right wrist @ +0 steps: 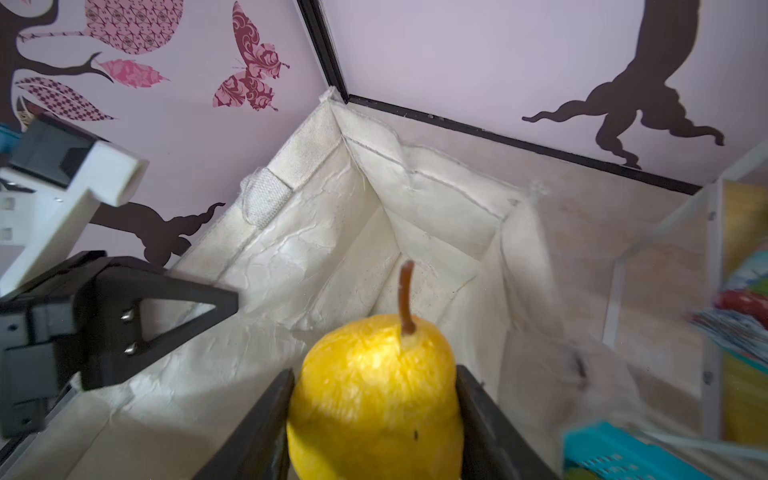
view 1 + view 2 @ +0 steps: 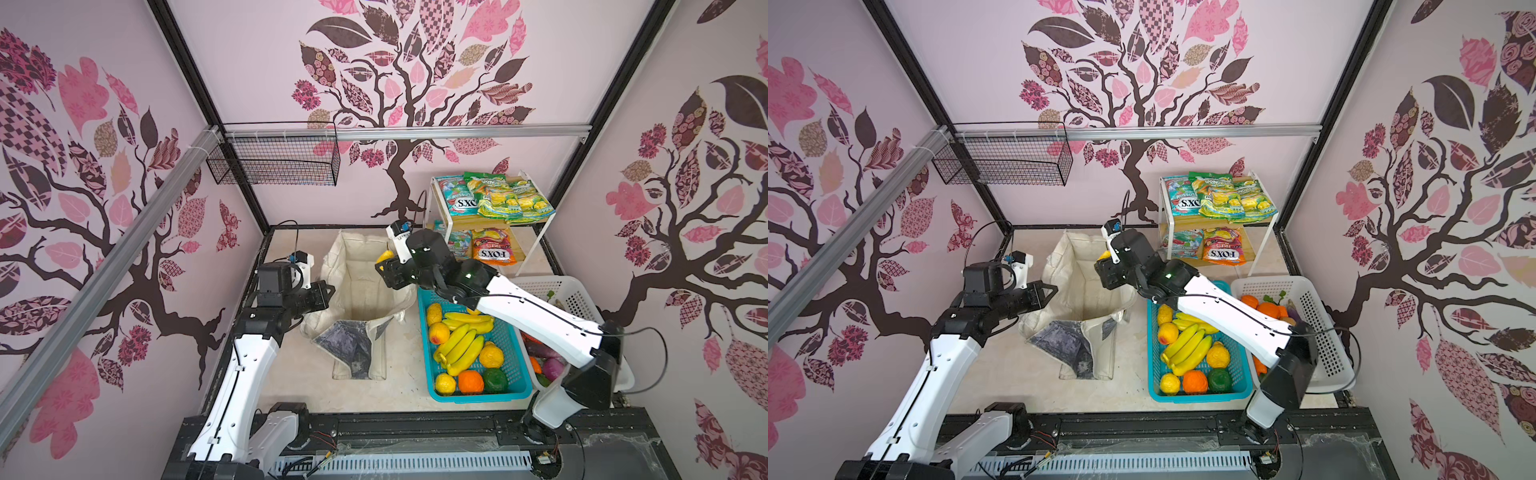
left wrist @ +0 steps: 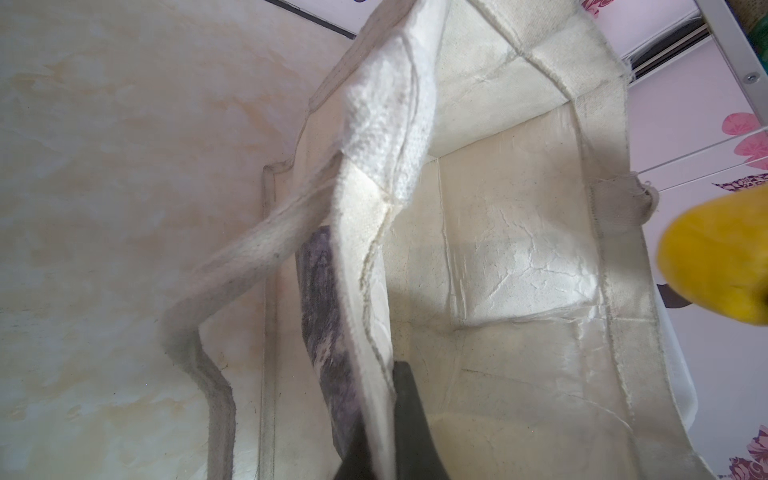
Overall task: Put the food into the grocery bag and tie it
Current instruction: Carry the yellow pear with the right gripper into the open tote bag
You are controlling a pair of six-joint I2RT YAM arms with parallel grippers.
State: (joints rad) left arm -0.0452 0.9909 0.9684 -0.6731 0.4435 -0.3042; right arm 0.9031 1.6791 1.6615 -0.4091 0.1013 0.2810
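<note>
Left end effector (image 2: 327, 290) tight, right (image 1: 376, 372) half-wide

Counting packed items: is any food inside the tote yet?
No: the left wrist view shows the grocery bag interior bare, and the yellow pear is gripped in the right claw, outside the bag.

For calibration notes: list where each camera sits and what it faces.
Top views: high at the front, facing down on bag and both arms.
Left wrist: on left gripper, facing into bag; a finger shows.
Right wrist: on right gripper, facing bag over held pear; both fingers show.
Shared: both wrist views show pear and bag interior.
</note>
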